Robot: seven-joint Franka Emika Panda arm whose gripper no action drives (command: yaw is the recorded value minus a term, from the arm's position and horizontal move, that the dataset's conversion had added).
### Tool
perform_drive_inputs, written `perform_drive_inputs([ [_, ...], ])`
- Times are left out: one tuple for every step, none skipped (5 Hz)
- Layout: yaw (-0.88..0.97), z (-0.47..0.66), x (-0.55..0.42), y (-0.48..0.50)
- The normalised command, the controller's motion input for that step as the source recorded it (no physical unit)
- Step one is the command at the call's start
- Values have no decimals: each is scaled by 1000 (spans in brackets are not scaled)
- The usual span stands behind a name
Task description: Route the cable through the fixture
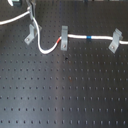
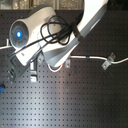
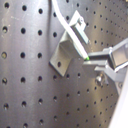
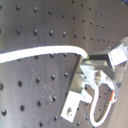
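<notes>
The white cable (image 1: 47,50) comes in from the first exterior view's left, rises to my gripper (image 1: 31,8), drops by the left grey fixture (image 1: 30,34), and sags in a loop. Its red band (image 1: 60,40) sits at the middle fixture (image 1: 64,37). Its blue band (image 1: 89,37) lies between that fixture and the right fixture (image 1: 116,40). In both wrist views the cable (image 4: 45,51) (image 3: 62,17) runs to my gripper (image 4: 92,60) (image 3: 95,62), shut on it right beside the left fixture (image 3: 67,47) (image 4: 77,90).
The black perforated board (image 1: 65,90) carries only the three fixtures and the cable. In the second exterior view my arm (image 2: 45,35) hides the left part of the board; the right fixture (image 2: 106,62) and the cable (image 2: 92,59) still show there.
</notes>
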Motion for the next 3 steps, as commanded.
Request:
perform_drive_inputs([
  [757,203,-244,294],
  [420,162,-361,521],
  [80,225,-170,186],
])
